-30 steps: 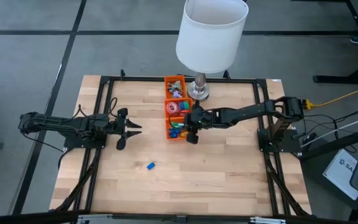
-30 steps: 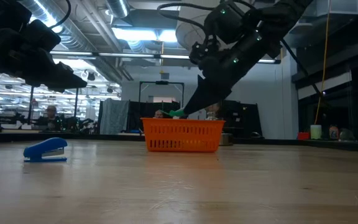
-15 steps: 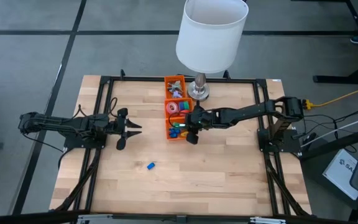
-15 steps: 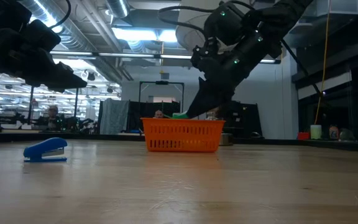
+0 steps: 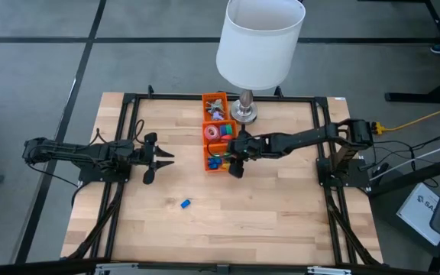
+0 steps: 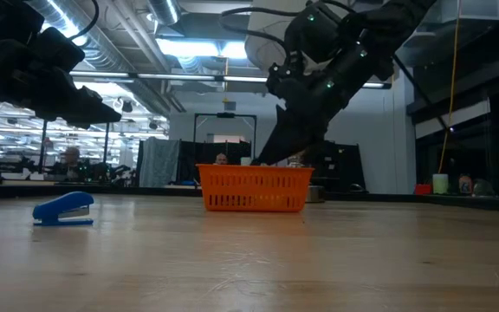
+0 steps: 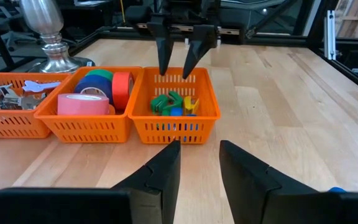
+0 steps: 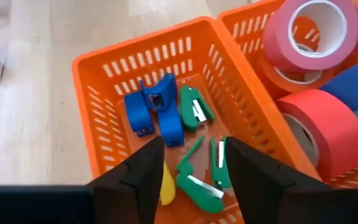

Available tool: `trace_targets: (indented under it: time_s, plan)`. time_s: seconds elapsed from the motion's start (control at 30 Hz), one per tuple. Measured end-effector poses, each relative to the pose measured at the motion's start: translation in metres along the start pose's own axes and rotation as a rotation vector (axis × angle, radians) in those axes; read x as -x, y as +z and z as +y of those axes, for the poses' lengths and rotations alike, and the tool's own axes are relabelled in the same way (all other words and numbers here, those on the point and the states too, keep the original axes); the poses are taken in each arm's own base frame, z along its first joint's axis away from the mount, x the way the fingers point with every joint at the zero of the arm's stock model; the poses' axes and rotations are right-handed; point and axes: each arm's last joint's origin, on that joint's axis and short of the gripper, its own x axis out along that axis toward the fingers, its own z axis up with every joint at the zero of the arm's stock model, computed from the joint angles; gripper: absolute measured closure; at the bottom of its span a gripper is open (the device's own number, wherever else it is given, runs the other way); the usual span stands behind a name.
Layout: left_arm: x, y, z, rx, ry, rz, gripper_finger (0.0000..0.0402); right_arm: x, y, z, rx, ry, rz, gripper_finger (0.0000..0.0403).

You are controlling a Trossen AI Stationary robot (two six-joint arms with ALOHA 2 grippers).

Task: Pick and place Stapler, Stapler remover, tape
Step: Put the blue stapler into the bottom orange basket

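Orange mesh baskets sit in a row near the back middle of the wooden bench (image 5: pixel 266 206), right by the silver foot of a lamp (image 5: pixel 259 40) with a white shade. Nearest basket (image 8: pixel 104 87) has the staplers (image 8: pixel 157 115) in it: a couple of blue ones, a few green ones and a bit of yellow, all piled loose on the bottom. Middle basket (image 7: pixel 86 121) holds the tape (image 7: pixel 82 103) rolls, with pink, blue, green, red and orange ones packed in together. Far basket (image 7: pixel 8 121) has small silvery metal bits, can't tell exactly what they are.

Right claw (image 7: pixel 178 59) hangs just above the stapler basket with its fingers apart and nothing between them, tips pointing down toward the pile.

Left claw (image 5: pixel 161 158) is parked well off on the left side of the bench, up in the air, fingers spread apart and empty.

One more blue stapler (image 6: pixel 64 209) lies by itself on the open bench, toward the front and left of the baskets, well apart from both arms.
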Motion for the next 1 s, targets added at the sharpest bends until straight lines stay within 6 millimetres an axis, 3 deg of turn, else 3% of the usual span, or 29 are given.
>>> trace_targets:
  time_s: [0.33,0.73,1.0]
  plan:
    - [0.0,0.0,0.0,0.0,0.0,0.0,0.0292,0.001,0.002,0.011,0.038,0.028,-0.041,0.0245]
    - [0.0,0.0,0.0,0.0,0.0,0.0,0.0293,0.007,0.017,0.035,0.299,0.082,-0.249,0.0246]
    - [0.0,0.0,0.0,0.0,0.0,0.0,0.0293,0.013,0.024,0.052,0.392,0.228,-0.369,0.0242]
